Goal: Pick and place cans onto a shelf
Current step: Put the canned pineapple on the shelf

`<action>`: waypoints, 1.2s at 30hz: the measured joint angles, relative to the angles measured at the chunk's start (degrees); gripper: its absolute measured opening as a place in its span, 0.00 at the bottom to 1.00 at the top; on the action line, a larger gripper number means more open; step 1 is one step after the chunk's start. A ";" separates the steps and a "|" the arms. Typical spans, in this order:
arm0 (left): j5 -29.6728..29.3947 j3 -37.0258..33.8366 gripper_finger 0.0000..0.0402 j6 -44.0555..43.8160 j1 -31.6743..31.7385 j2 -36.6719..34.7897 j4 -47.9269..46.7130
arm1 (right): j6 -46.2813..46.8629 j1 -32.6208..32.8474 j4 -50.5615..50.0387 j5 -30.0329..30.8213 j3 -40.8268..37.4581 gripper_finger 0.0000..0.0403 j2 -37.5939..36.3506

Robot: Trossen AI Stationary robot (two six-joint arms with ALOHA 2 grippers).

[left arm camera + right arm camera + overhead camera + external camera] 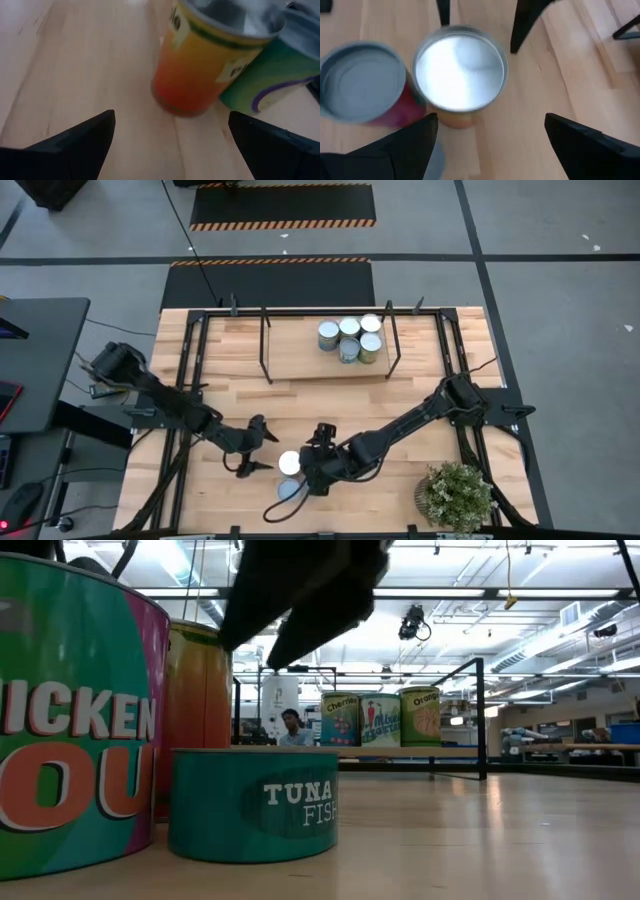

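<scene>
Three cans stand on the table near its front edge. The orange can has a shiny silver top. A green-and-pink can with a pale-blue top stands beside it. A low teal tuna can stands next to them. My left gripper is open, just left of the orange can, pointing at it. My right gripper is open, above and just right of the same can. Several more cans stand on the shelf.
The shelf, with black legs and rails, sits at the table's far middle, with bare board left of its cans. A potted plant stands at the near right corner. A person shows far off in the room behind the table.
</scene>
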 joint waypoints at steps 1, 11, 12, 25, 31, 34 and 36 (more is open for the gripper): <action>0.00 0.00 0.99 0.54 -0.01 0.71 1.67 | -0.02 -0.16 1.28 -0.08 -0.58 0.93 0.00; -7.12 0.07 0.99 1.76 0.26 6.43 11.00 | -2.58 -1.99 2.05 -0.15 -1.38 0.93 -0.09; -8.60 0.20 0.99 1.78 0.46 6.76 10.96 | -3.02 -2.29 1.73 0.16 -1.38 0.93 -0.09; -12.57 1.31 0.99 2.50 2.08 7.71 11.59 | -5.47 -5.27 -9.79 1.85 -1.38 0.93 -0.09; -11.64 1.29 0.99 2.88 2.11 7.71 12.31 | -5.06 -5.28 -8.99 2.80 -1.38 0.93 -0.09; -8.48 1.27 0.99 2.62 2.42 7.71 13.56 | -6.60 -5.27 -7.00 2.78 -1.36 0.93 -0.09; -6.87 1.27 0.99 2.86 2.43 7.68 14.50 | -7.76 -5.65 -6.81 3.15 -1.36 0.93 -0.09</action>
